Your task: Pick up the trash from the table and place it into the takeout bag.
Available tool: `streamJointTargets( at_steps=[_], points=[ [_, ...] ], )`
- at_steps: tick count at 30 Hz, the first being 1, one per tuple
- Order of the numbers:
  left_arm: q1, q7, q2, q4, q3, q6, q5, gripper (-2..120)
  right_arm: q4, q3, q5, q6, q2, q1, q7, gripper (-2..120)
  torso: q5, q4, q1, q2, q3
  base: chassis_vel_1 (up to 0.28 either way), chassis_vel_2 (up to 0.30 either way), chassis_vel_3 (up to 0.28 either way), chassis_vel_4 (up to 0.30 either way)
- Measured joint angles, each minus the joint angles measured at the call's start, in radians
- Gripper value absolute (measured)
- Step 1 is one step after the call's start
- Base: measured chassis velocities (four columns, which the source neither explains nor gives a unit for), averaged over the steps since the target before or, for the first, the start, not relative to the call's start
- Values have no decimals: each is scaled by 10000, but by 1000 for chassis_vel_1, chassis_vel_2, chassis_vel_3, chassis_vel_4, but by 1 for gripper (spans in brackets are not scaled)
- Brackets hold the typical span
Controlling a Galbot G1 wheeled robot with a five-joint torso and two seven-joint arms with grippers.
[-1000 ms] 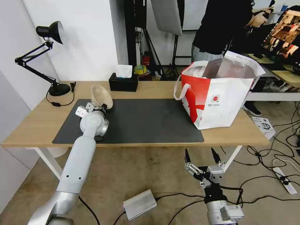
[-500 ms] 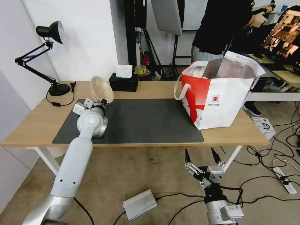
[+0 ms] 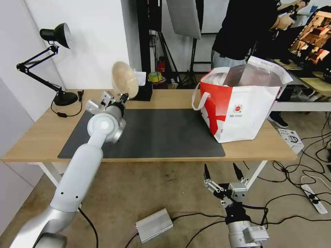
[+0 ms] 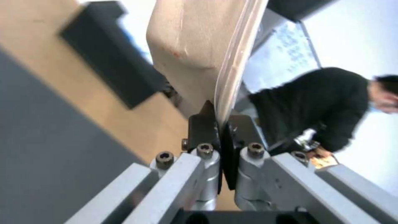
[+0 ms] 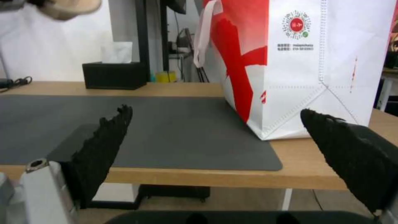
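Beige pulp bowl (image 3: 124, 80) hangs in the air above the far left part of the surface (image 3: 41, 137), tipped on its side and pinched at its rim by the left claw (image 3: 120, 97). In the left wrist view the two black fingers (image 4: 203, 127) press together on the thin edge of the bowl (image 4: 195, 46), with the dark grey mat (image 4: 49, 149) and the black tissue box (image 4: 108, 62) below and beyond it. From the head view the bowl sits just in front of the tissue box (image 3: 143, 91), partly covering it.

Well to the right, the takeout bag (image 3: 241, 103) stands upright on the surface, its near left corner on the mat (image 3: 155, 134), mouth open and foil lining showing.

Off the near edge of the surface, a little above table-top height, the right claw (image 3: 223, 172) waits with its fingers spread wide and nothing between them; its wrist view faces the bag (image 5: 315, 62) across the mat (image 5: 166, 130).

A black desk lamp (image 3: 51, 62) stands at the far left corner.
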Motion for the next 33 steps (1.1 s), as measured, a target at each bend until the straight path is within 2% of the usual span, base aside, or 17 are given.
streamJointTargets(
  at_steps=[6, 10, 16, 20, 26, 33],
  points=[
    [-947, 355, -185, 479, 697, -83, -129, 0, 0, 0, 0, 0, 0, 0, 0, 100, 0, 0, 0, 0, 0, 0, 0, 0, 0],
    [-1845, 606, -717, 1199, 1394, -137, -154, 0, 0, 0, 0, 0, 0, 0, 0, 100, 2, 0, 0, 0, 0, 0, 0, 0, 0],
    [-2444, 819, -1415, 2040, 1936, -178, 28, 0, 0, 0, 0, 0, 0, 0, -1, 100, 1, -1, 0, 0, 1, 0, 0, 0, 0],
    [-3093, 1065, -1896, 2940, 2559, -231, 110, 0, 0, 0, 0, 0, 0, 0, -1, 100, 1, 0, 0, -1, 1, 0, 0, 0, 0],
    [-3651, 1407, -2119, 3511, 3071, -289, 59, 0, 0, 0, 0, 0, 0, 0, 0, 100, 2, 0, 0, -1, 1, 0, 0, 0, 0],
    [-4264, 2155, -2386, 4138, 3693, -426, -127, 0, 0, 0, 0, 0, 0, 0, 0, 100, 0, 0, 1, 0, 1, 0, 0, 0, 0]
  ],
)
